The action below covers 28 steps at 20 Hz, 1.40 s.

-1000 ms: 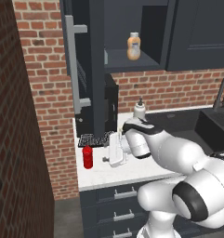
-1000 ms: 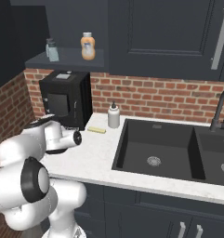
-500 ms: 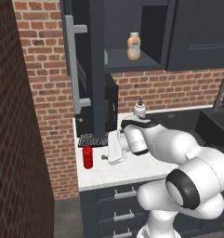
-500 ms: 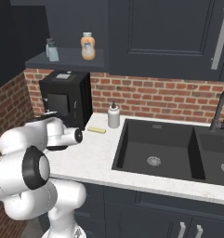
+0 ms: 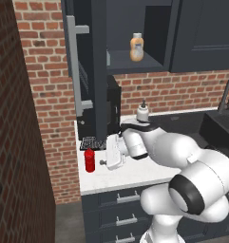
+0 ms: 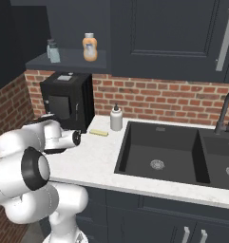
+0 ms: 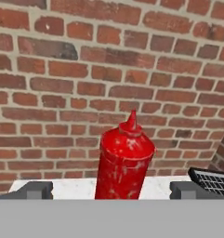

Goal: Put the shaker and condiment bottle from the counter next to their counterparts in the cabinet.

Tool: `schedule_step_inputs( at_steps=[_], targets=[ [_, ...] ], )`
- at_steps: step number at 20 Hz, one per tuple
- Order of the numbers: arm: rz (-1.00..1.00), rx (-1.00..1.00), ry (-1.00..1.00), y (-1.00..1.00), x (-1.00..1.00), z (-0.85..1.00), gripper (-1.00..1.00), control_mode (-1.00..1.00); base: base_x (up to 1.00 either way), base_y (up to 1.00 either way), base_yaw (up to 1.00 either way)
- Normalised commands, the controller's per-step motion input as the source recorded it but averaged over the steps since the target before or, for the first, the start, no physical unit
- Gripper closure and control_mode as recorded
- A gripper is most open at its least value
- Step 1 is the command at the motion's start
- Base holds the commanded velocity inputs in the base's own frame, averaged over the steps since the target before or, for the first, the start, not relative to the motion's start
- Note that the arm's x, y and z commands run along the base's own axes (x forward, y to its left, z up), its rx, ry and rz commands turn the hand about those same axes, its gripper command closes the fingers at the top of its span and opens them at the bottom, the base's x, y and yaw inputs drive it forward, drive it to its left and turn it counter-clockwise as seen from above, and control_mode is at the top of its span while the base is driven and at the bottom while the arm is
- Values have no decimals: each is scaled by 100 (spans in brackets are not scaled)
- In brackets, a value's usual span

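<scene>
The red condiment bottle (image 5: 90, 160) (image 7: 124, 160) stands on the white counter (image 5: 130, 174) near its left end, close to the brick wall. My gripper (image 5: 101, 163) (image 7: 112, 190) is level with it and points at it from the right. It is open, and its fingertips (image 7: 36, 189) sit wide apart on either side of the bottle without touching it. Above, the cabinet (image 6: 68, 61) is open. On its shelf stand an orange bottle with a pale cap (image 5: 137, 47) (image 6: 90, 47) and two small pale grey shakers (image 6: 52, 51). The counter's own shaker is already up there.
The open cabinet door (image 5: 85, 66) hangs over the counter's left end, just above my hand. A black coffee machine (image 6: 66, 102) stands behind it, with a white pump bottle (image 6: 116, 118) and a yellow sponge (image 6: 98, 133) to its right. Further right is the dark sink (image 6: 158, 152).
My hand has moved a little to the left, closer to the red bottle, and the arm's elbow has swung round. The jaws have stayed open.
</scene>
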Motion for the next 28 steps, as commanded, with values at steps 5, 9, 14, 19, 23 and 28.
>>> schedule_step_inputs(
  at_steps=[5,9,14,19,23,28],
  targets=[
    [0,0,1,39,4,-7,-100,-100,0,0,0],
    [0,0,1,21,3,-9,-100,-100,0,0,0],
    [0,0,0,22,0,-10,100,-100,0,0,0],
    [0,0,2,15,0,-5,100,-100,0,0,0],
    [-8,9,10,0,13,-6,100,-100,0,0,0],
    [-24,18,16,-10,26,25,100,-100,0,0,0]
  ],
)
